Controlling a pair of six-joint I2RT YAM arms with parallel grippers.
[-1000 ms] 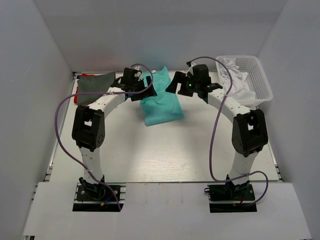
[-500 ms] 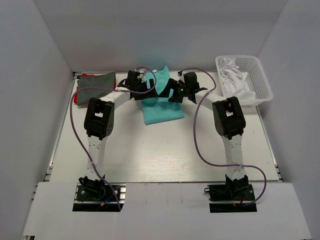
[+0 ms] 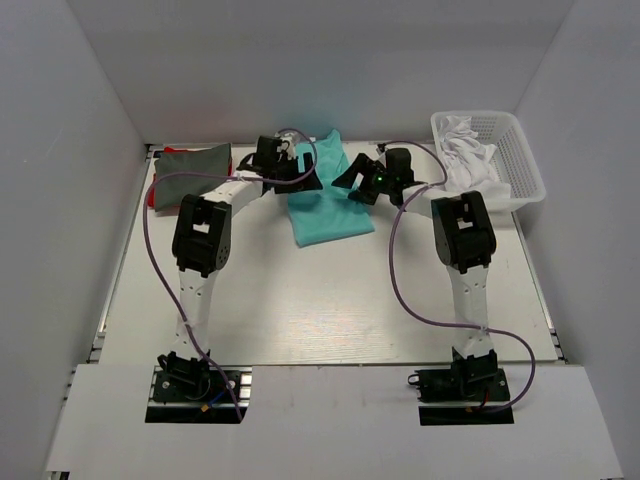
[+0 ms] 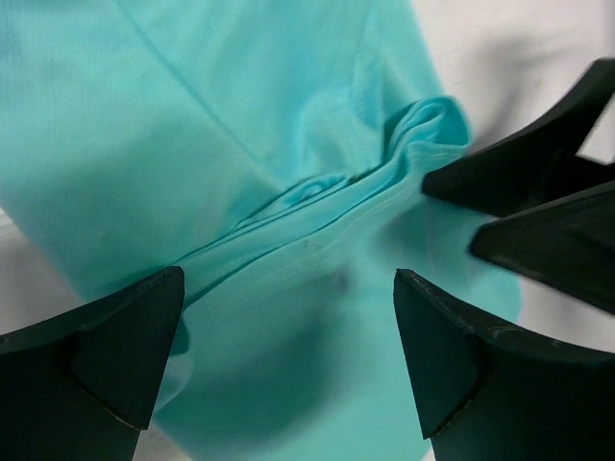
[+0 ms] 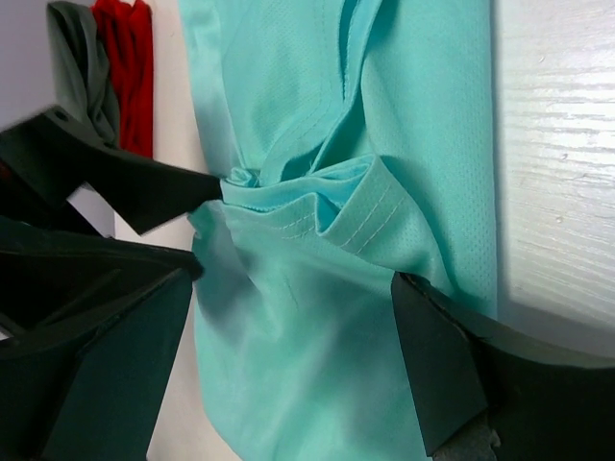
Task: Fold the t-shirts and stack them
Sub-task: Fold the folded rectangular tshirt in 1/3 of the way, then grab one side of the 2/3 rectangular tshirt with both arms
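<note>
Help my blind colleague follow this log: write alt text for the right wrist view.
A mint-teal t-shirt fills the frame, bunched into a ridge just ahead of the open right gripper. The left gripper, also open, meets the ridge from the left; a red t-shirt and a grey t-shirt lie top left.

From above, the red t-shirt [image 3: 151,197] shows only as a sliver at 9 o'clock of the dark grey t-shirt [image 3: 190,165] lying over it. The mint t-shirt [image 3: 330,212] is partly hidden under the left pincer [image 3: 303,180] and right pincer [image 3: 350,187], whose fingertips are too small to read there. In the left wrist view, the right pincer is cut off at 3 o'clock, and the mint cloth runs past the top and bottom edges.
</note>
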